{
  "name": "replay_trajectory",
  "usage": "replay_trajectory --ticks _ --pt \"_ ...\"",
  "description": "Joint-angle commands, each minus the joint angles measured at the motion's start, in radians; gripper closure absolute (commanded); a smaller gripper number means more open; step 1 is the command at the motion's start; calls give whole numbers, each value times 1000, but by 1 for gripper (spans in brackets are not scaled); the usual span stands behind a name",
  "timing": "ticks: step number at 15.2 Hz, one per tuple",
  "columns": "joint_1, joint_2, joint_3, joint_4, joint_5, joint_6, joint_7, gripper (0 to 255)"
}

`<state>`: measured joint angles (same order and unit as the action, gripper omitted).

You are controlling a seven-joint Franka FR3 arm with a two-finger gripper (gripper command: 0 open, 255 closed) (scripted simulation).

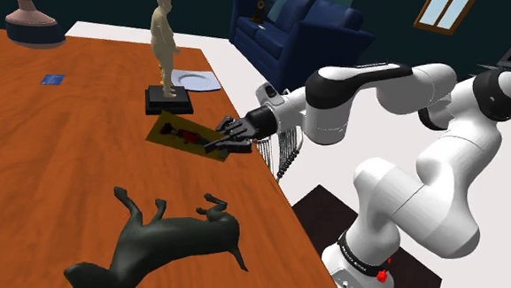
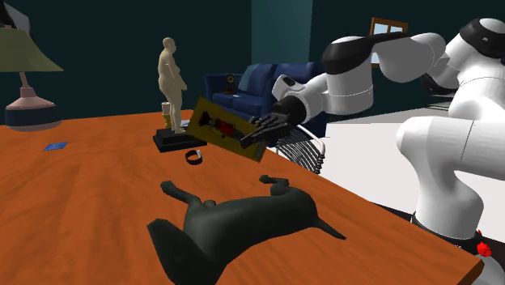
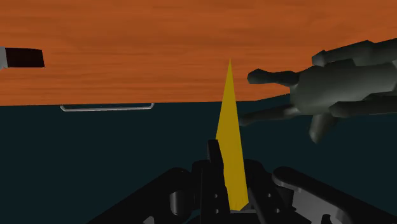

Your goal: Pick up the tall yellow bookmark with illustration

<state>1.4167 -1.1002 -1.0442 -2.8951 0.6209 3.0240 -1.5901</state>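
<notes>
The yellow bookmark point(image 1: 181, 133) with a red and black illustration is clamped at one end by my black gripper point(image 1: 220, 144), which is shut on it. In the second exterior view the bookmark point(image 2: 220, 125) hangs tilted above the wooden table point(image 2: 81, 202), clear of its surface, with the gripper point(image 2: 252, 134) at its lower end. In the wrist view the bookmark point(image 3: 229, 140) shows edge-on as a thin yellow wedge rising from between the fingers of the gripper point(image 3: 226, 170).
A dark dog figure point(image 1: 161, 245) lies on the table away from the gripper. A tan statue point(image 1: 163, 45) on a black base point(image 1: 168, 101) stands just beyond the bookmark, with a white plate point(image 1: 196, 80) beside it. A wire rack point(image 2: 299, 150) sits at the table's edge.
</notes>
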Motion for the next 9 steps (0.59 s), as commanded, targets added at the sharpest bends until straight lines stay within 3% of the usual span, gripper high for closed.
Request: replay_trajectory --ticks 1,7,9 --pt "-19 8 32 8 2 -21 25 255" --pt "-78 31 131 40 4 -87 106 255" --pt "-80 31 133 41 3 -89 108 255"
